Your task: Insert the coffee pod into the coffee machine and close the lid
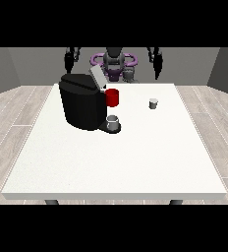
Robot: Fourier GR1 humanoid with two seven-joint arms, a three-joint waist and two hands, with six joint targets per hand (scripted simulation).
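A black coffee machine [81,101] stands on the white table [116,157] at the centre left, with its grey lid [97,76] tilted up and open. A small grey coffee pod [153,103] sits on the table to the machine's right. A grey cup [113,121] rests on the machine's drip base. Both hands hang raised behind the table's far edge, away from every object: the hand at the view's left [70,59] and the hand at the view's right [157,60]. Their fingers point downward and hold nothing.
A red pod holder juts from the machine's right side, above the grey cup. The table's front half carries no objects. Wooden floor surrounds the table.
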